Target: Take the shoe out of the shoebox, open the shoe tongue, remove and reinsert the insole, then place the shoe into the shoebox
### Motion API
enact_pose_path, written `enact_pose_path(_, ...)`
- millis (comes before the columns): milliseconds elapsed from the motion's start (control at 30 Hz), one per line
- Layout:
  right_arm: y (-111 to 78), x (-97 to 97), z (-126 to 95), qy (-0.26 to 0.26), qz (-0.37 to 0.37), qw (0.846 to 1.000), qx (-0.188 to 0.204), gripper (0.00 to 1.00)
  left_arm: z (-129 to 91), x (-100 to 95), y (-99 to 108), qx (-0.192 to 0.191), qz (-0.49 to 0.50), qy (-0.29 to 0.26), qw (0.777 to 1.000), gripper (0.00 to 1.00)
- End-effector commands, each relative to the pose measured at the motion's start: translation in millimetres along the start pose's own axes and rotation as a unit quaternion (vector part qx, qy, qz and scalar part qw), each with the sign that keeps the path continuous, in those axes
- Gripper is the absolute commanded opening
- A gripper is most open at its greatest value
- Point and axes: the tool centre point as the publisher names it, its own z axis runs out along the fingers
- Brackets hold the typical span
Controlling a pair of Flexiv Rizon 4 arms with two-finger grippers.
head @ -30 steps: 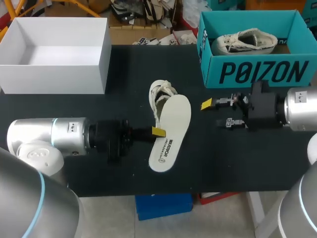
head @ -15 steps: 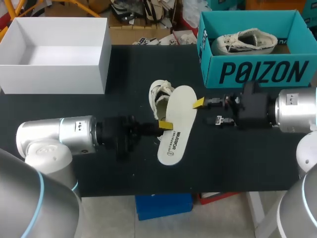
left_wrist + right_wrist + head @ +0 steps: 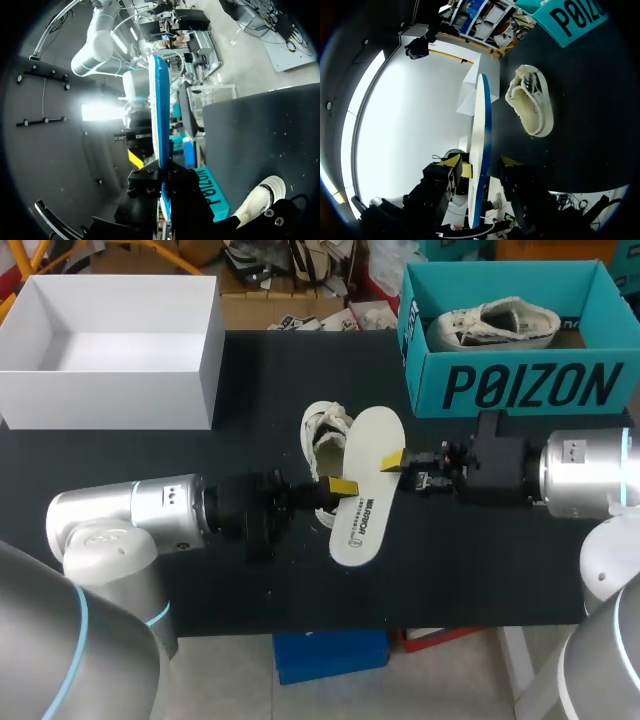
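Black matte table (image 3: 480,560), flat. At far left edge, white rect. open box (image 3: 110,395), smooth card. At far right, teal shoebox (image 3: 520,385), lid off, w/ second shoe (image 3: 495,325) lying on its side inside.

L arm (image 3: 130,515): comes in low from left, silver cylinder w/ black wrist, stretched level toward table middle. R arm (image 3: 580,475): same build, level from right, facing L arm.

Insole (image 3: 365,500): off-white, long oval, thin & stiff-looking, blue on underside in wrist views (image 3: 159,110) (image 3: 480,150); held above table between both arms.

Shoe (image 3: 322,440): cream, woven-looking upper, out of shoebox, on table just beside insole, sole down.

L gripper (image 3: 343,486): pinches insole at its left edge. R gripper (image 3: 392,462): at insole's right edge, fingers spread, insole between, one finger apart from it.
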Motion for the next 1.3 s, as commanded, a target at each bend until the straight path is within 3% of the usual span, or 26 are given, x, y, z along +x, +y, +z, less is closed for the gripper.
enact_pose_path(33,-7.4,-1.9,3,0.004,0.001,1.0,-0.006,0.34,6,1.3,-1,-0.003,0.0,-0.002,1.0,0.0)
enact_pose_path(167,-10.1,-3.0,4,0.005,0.004,1.0,-0.006,0.0,8,0.3,-2,-0.002,-0.002,-0.005,1.0,0.0)
enact_pose_path(300,-10.5,-3.5,4,0.005,0.006,1.0,-0.006,0.0,8,-0.4,-2,-0.001,-0.003,-0.004,1.0,0.0)
enact_pose_path(333,-10.5,-3.6,4,0.005,0.006,1.0,-0.005,0.0,7,-0.8,-2,-0.001,-0.003,-0.003,1.0,0.18)
enact_pose_path(367,-10.5,-4.0,4,0.005,0.006,1.0,-0.005,0.0,6,-1.2,-1,-0.002,-0.003,-0.002,1.0,0.64)
enact_pose_path(400,-10.4,-4.1,4,0.005,0.006,1.0,-0.005,0.0,4,-2.1,-1,-0.004,-0.002,0.0,1.0,1.0)
enact_pose_path(667,-8.8,-3.7,4,0.005,0.004,1.0,-0.004,0.0,-16,2.0,11,-0.034,0.018,0.016,0.999,1.0)
enact_pose_path(1000,-8.9,-3.5,3,0.003,0.004,1.0,-0.005,0.0,-10,2.5,28,-0.046,0.015,0.003,0.999,1.0)
enact_pose_path(1033,-8.7,-3.5,3,0.002,0.004,1.0,-0.005,0.0,-8,3.0,27,-0.044,0.015,0.001,0.999,0.91)
enact_pose_path(1067,-8.5,-3.6,2,0.002,0.005,1.0,-0.006,0.0,-7,3.7,27,-0.042,0.014,0.0,0.999,0.67)
enact_pose_path(1100,-8.4,-3.8,2,0.001,0.005,1.0,-0.006,0.0,-5,4.4,27,-0.04,0.012,-0.001,0.999,0.54)
enact_pose_path(1300,-8.4,-4.2,1,0.0,0.006,1.0,-0.006,0.0,3,9.2,26,-0.032,0.012,-0.001,0.999,0.29)
